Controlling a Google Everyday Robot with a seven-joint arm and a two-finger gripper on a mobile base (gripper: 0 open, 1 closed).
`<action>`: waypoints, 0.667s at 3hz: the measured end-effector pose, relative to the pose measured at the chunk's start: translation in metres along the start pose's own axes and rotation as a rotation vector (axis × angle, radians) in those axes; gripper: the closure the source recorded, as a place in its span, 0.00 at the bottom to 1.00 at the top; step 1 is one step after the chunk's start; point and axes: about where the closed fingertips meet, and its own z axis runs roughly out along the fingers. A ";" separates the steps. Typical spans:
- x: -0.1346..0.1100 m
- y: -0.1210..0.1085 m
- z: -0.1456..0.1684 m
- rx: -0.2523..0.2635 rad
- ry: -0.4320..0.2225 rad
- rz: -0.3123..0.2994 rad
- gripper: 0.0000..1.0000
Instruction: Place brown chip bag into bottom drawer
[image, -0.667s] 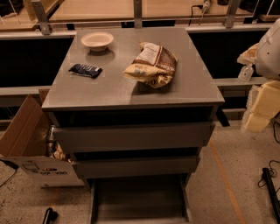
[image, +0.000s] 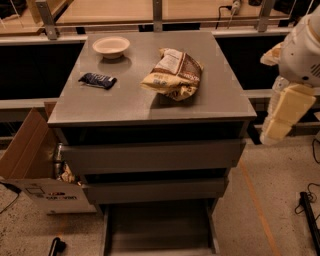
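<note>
The brown chip bag lies crinkled on the grey cabinet top, right of its middle. The bottom drawer is pulled open at the foot of the cabinet, a shallow grey tray with nothing showing in it. My gripper hangs at the right edge of the view, pointing down beside the cabinet's right side. It is well clear of the bag and nothing shows in it.
A cream bowl and a small dark blue wrapped bar sit on the cabinet top to the left. An open cardboard box stands on the floor at the left. Two upper drawers are pushed in. Cables lie on the floor at the right.
My arm at the right has shifted slightly to the left, towards the cabinet. The bag, bowl and bar have not moved.
</note>
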 end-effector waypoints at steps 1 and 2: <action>-0.037 -0.045 0.012 0.116 -0.039 -0.091 0.00; -0.102 -0.114 0.046 0.254 -0.129 -0.208 0.00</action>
